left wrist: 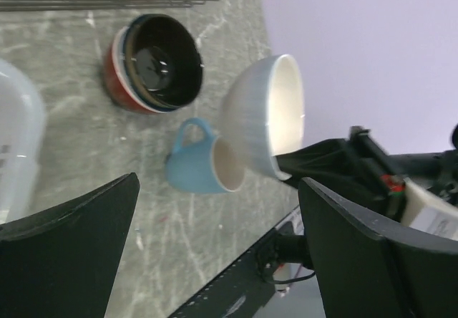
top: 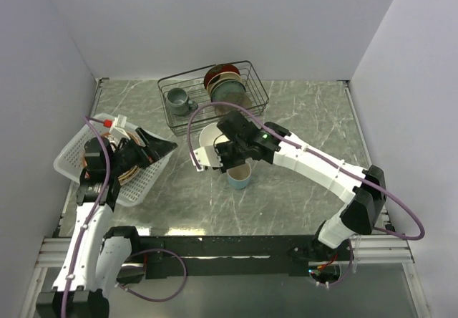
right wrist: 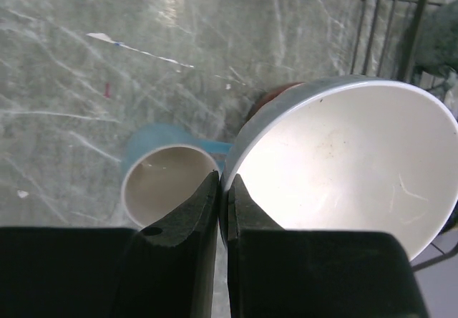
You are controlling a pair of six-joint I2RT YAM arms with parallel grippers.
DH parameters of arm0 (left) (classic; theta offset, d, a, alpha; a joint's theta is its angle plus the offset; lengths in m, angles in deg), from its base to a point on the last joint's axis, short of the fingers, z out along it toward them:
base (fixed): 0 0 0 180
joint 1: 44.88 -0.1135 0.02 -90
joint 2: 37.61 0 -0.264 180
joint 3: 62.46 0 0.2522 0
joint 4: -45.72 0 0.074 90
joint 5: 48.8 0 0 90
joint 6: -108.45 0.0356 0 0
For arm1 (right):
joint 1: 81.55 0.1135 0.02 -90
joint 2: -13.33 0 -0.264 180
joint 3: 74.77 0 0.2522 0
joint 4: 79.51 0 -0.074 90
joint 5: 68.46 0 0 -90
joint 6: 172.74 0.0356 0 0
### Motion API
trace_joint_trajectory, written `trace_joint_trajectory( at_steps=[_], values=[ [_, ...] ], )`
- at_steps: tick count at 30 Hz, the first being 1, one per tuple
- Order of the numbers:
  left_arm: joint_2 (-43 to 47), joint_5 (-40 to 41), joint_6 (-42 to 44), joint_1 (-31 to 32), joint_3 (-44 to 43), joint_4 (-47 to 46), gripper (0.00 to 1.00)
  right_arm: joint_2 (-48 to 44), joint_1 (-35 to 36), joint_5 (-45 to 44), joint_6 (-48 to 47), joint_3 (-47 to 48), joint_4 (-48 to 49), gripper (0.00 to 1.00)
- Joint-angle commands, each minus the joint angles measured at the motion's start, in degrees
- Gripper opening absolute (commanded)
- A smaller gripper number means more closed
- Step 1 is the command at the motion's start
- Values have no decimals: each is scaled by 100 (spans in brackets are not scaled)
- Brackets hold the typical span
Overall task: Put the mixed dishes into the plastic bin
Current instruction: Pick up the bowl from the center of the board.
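R gripper (right wrist: pixel 223 185) pinching rim of cream round ceramic bowl (right wrist: pixel 343 160), bowl tilted, held above table centre, light blue ceramic mug (right wrist: pixel 168 182) at bowl's 5 o'clock, white lattice plastic bin (top: pixel 71 157) at table's 9 o'clock, L gripper (top: pixel 159 146) spread wide at bin's 3 o'clock

At upper centre, a black wire rack (top: pixel 252 66) on the grey marbled counter (top: pixel 300 189) holds a grey ceramic mug (top: pixel 177 102) and upright red, green and brown plates (top: pixel 227 85).

Top camera looks down from high behind, over the whole table (top: pixel 308 117). Left wrist camera looks low across the table, rolled sideways. Right wrist camera looks steeply down, very close. All three show the cream bowl (left wrist: pixel 261 117) and light blue mug (left wrist: pixel 193 169).
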Motion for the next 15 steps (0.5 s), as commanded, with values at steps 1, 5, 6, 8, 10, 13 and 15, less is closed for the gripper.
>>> trace_joint_trajectory(
  at_steps=[1, 5, 6, 8, 10, 13, 15],
  values=[
    [122, 797, -618, 763, -246, -210, 99, -411, 156, 63, -128, -88, 294, 0],
    [-211, 1553, -794, 1512, -413, 28, 99, -402, 314, 63, -119, -149, 268, 0],
    [-308, 1711, -812, 1670, -465, 107, 99, -385, 332, 54, -119, -141, 241, 0],
    [-562, 2195, -865, 2118, -624, 336, 99, -384, 376, 54, -110, -132, 232, 0],
    [-712, 2615, -917, 2565, -755, 424, 99, -367, 394, 54, -110, -114, 224, 0],
    [-994, 3021, -935, 3101, -975, 503, 99, -323, 429, 37, -102, -105, 206, 0],
    [-1239, 3548, -935, 3331, -1142, 792, 99, -314, 455, 28, -93, -114, 215, 0]
  ],
)
